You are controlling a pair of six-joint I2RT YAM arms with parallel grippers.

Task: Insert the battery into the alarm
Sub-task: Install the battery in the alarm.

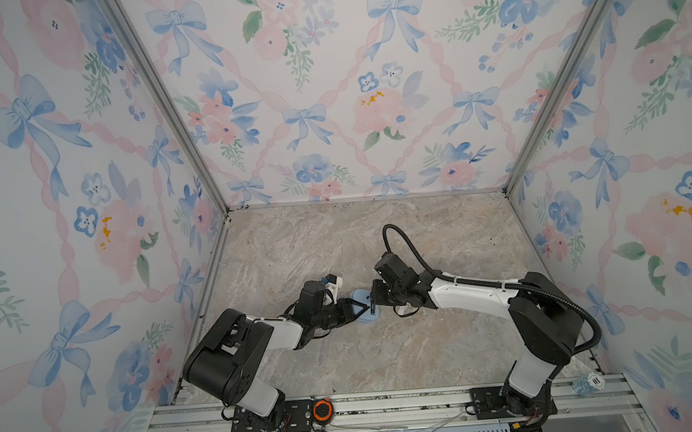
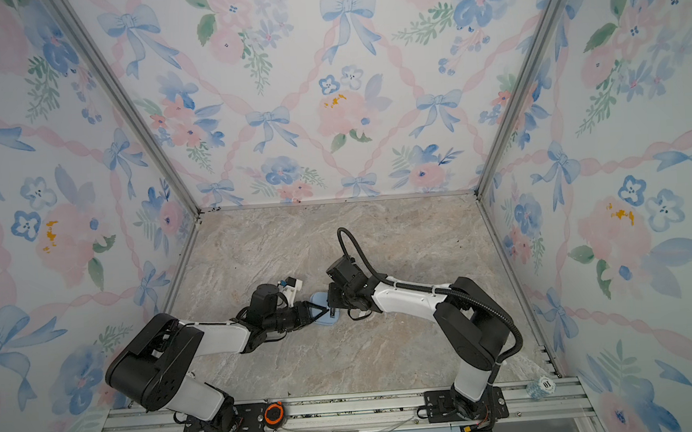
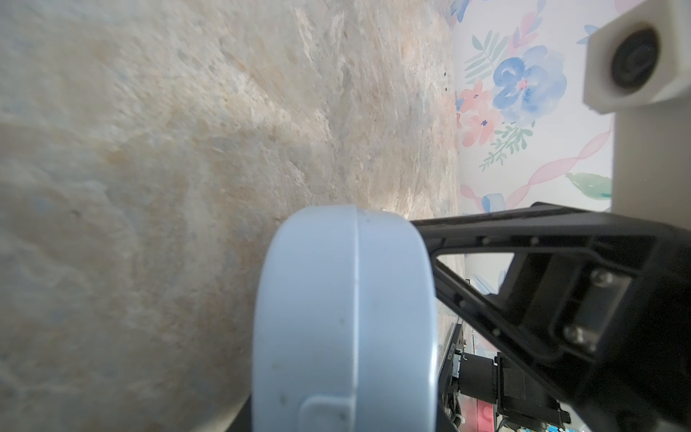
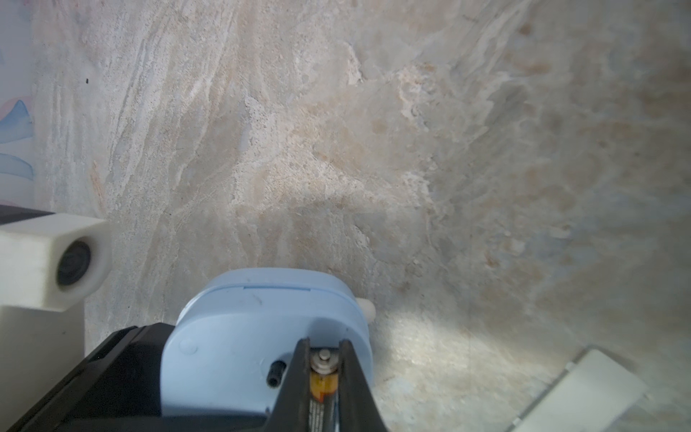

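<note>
Battery (image 4: 323, 389): slim black cylinder with an orange band and a silver nub at the leading end. It sits between the two fingers of the right gripper (image 4: 324, 346), nub end close against the blue back of the alarm (image 4: 239, 336).
Right gripper: jaws drawn in close on the battery's sides, holding nothing else; the tips reach about as far as the nub.
Alarm: pale-blue rounded housing, plain back turned to the right wrist view, near the middle of the table (image 4: 336, 149) in both top views. Whether it rests on the table or hangs just above cannot be told. A small black knob (image 4: 275, 374) shows beside the fingers; the slot itself is hidden behind them.
Left gripper (image 1: 359, 308): partly open, clamped on the alarm across its thickness at one edge, steadying it.
Handling, battery: judged light, rigid, smooth and round, so apt to roll or pivot in a flat pinch. It is best held at mid-body, leaving both ends free for the contacts.
Handling, alarm: judged light hollow plastic, stiff but slick; grip the rim, clear of slot and face.
Risk: an end-on push may slide the battery back through the fingers or tip the alarm in its clamp.
White flat piece (image 4: 583, 389): lies on the table apart from the alarm; likely the cover.
</note>
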